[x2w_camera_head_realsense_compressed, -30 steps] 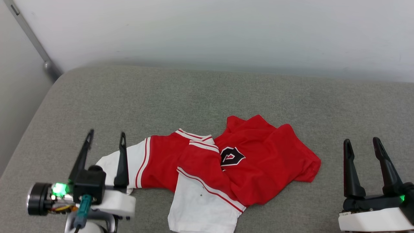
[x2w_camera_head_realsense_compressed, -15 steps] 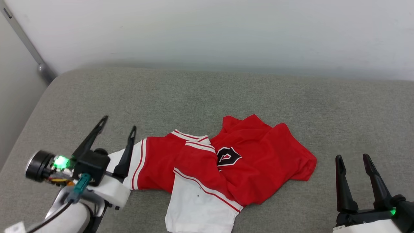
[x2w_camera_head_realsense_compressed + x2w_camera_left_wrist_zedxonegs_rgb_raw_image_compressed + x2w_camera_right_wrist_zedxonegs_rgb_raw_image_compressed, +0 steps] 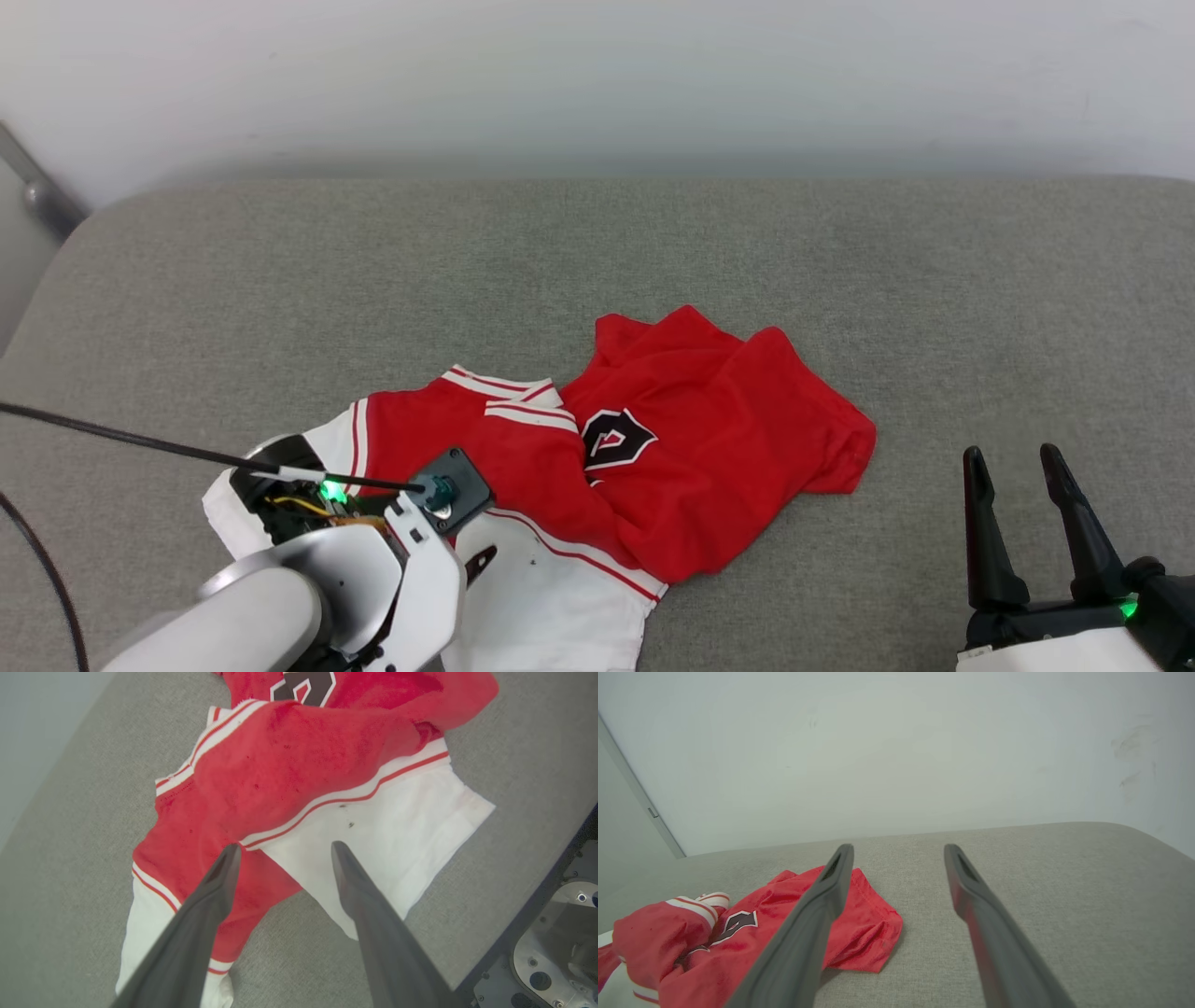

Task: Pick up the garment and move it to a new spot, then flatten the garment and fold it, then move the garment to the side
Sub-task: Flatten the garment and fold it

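The garment point(image 3: 672, 467), a red T-shirt with white sleeves, stripe trim and a black-and-white emblem point(image 3: 616, 437), lies crumpled on the grey cushion. My left arm point(image 3: 355, 579) reaches over its left part, pointing down. In the left wrist view my left gripper point(image 3: 285, 848) is open well above the garment point(image 3: 299, 765). One finger is over the red cloth, the other over a white sleeve point(image 3: 402, 826), with nothing between them. My right gripper point(image 3: 1012, 457) stands open at the lower right, apart from the shirt. The right wrist view has the right gripper point(image 3: 899, 849) beside the garment's red hem point(image 3: 859, 933).
The grey cushion point(image 3: 560, 261) stretches wide, with a white wall point(image 3: 597, 75) behind it. A metal pole point(image 3: 37, 191) stands at the far left. A black cable point(image 3: 140, 443) runs from my left wrist. My own base point(image 3: 551, 933) is at the left wrist view's lower right.
My left arm has swung right and tipped down over the garment's left side. My right gripper sank lower in the head view. The camera has shifted, and the garment itself lies as before.
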You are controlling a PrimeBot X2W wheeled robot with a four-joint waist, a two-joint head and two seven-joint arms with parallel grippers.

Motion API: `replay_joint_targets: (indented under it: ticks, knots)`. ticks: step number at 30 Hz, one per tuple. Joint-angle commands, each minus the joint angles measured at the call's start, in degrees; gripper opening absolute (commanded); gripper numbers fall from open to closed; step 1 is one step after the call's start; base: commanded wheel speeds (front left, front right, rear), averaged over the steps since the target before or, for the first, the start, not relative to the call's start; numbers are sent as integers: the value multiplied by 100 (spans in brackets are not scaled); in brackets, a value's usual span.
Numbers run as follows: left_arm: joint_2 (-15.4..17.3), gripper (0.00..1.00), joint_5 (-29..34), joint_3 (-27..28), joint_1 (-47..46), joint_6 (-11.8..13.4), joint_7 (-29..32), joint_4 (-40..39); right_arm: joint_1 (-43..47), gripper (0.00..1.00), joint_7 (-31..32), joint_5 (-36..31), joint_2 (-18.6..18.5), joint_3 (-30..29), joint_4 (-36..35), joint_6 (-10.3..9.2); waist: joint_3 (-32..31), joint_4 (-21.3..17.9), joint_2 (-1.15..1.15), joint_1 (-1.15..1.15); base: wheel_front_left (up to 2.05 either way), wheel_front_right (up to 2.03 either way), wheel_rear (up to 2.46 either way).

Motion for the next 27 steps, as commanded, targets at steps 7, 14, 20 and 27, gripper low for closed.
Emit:
replay_joint_targets:
  ticks: [7,14,20,27]
  knots:
    - [62,100,-346,-852,-157,-247,1020,-7,-206,100,-11,34,5,72,27,-2,427,-249,0,0,0,0,0]
    - [-114,100,-439,-1373,-285,-267,1033,484,-410,100,-11,27,5,134,19,-2,781,-445,0,0,0,0,0]
    - [-136,100,-557,-1955,-467,-255,1209,838,-543,100,-11,34,5,94,31,-2,1024,-595,0,0,0,0,0]
    - [-26,0,-573,-2141,-645,-258,1214,630,-479,100,-11,66,5,107,92,-2,933,-645,0,0,0,0,0]
